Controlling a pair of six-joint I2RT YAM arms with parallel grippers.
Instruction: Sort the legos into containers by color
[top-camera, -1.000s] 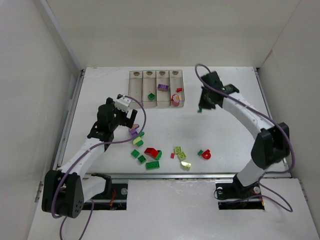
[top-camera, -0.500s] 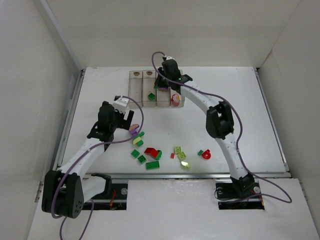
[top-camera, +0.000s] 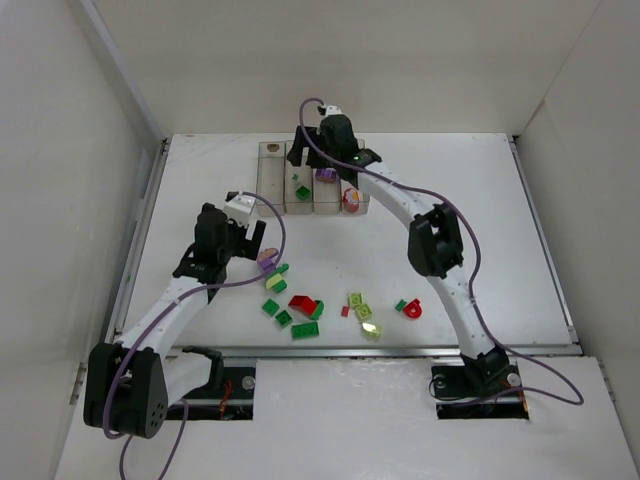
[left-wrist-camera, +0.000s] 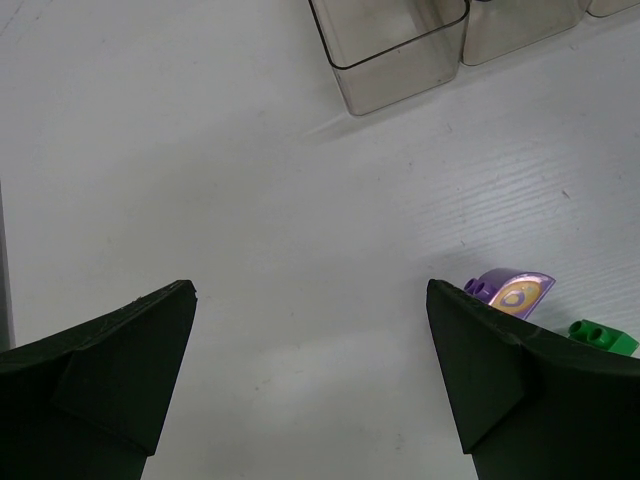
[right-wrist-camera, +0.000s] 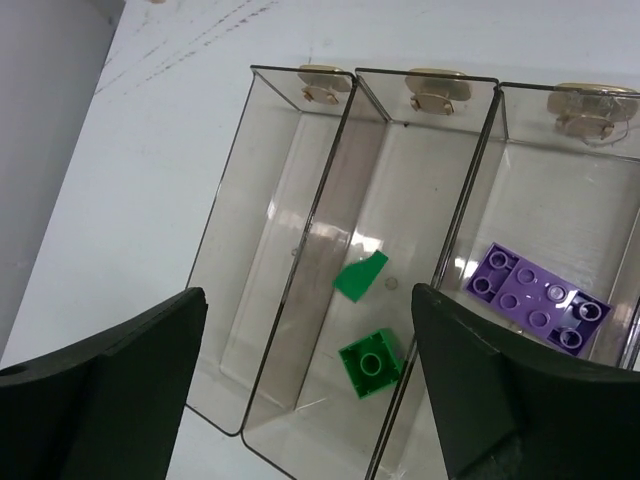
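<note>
From above, the right arm (top-camera: 385, 190) covers the far ends of some boxes (top-camera: 325, 203). At the left wrist, a green brick (left-wrist-camera: 603, 338) is perhaps half hidden behind a finger (left-wrist-camera: 530, 390).

Bare table (left-wrist-camera: 250, 230) is lying free ahead of your left gripper (left-wrist-camera: 308, 290), between its spread jaws, right up to the containers (left-wrist-camera: 395, 70). A purple brick (left-wrist-camera: 515, 293) and a green brick (left-wrist-camera: 603, 338) are crowding its right jaw. Your right arm (top-camera: 385, 190) is arching across the containers, blocking them from the right. Loose legos (top-camera: 300, 302) are littering the near table.
</note>
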